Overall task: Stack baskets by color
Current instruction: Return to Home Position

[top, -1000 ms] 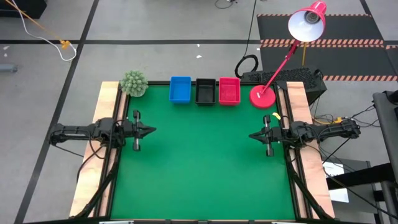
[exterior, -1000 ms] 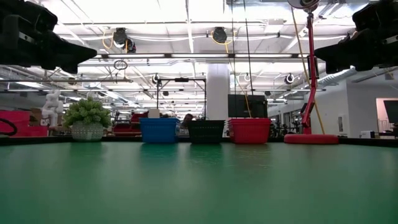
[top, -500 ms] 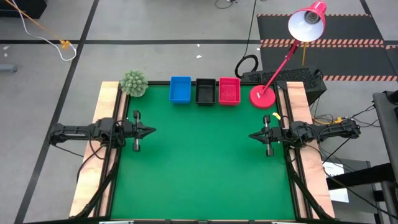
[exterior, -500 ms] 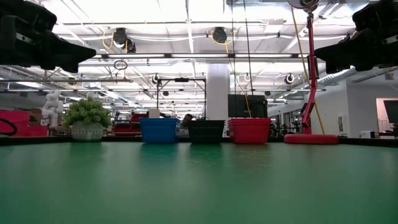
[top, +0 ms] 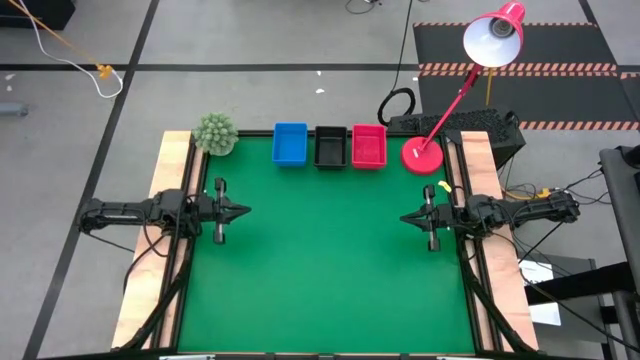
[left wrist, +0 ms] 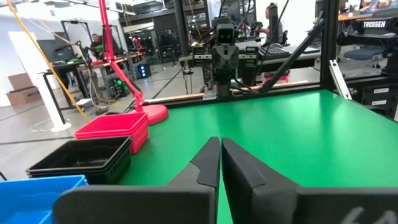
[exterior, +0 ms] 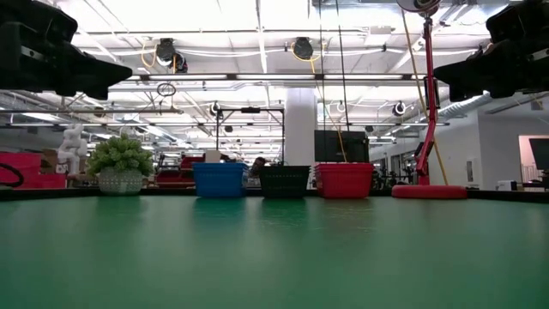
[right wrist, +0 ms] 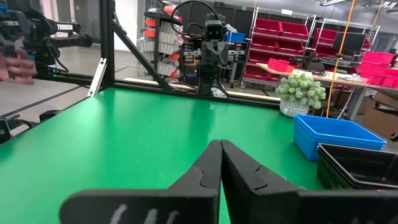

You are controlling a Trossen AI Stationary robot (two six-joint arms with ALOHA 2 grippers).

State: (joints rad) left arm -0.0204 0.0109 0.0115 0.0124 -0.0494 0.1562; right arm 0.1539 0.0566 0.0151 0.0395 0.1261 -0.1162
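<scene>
Three stacks of baskets stand in a row on their bottoms at the far edge of the green table (top: 320, 270): blue (top: 290, 144), black (top: 329, 146) and red (top: 368, 146). The low view shows them side by side: blue (exterior: 220, 179), black (exterior: 284, 180), red (exterior: 346, 179). My left gripper (top: 246, 210) hovers shut at the table's left edge, pointing level toward the right. My right gripper (top: 404, 218) hovers shut at the right edge, pointing toward the left. In each wrist view the two fingers meet, left (left wrist: 220, 144) and right (right wrist: 220, 145), with nothing between them.
A small green spiky plant (top: 215, 133) sits at the far left corner. A red lamp's round base (top: 422, 155) stands at the far right corner, its head (top: 494, 38) beyond the table. Bare green surface lies between the arms and toward the near edge.
</scene>
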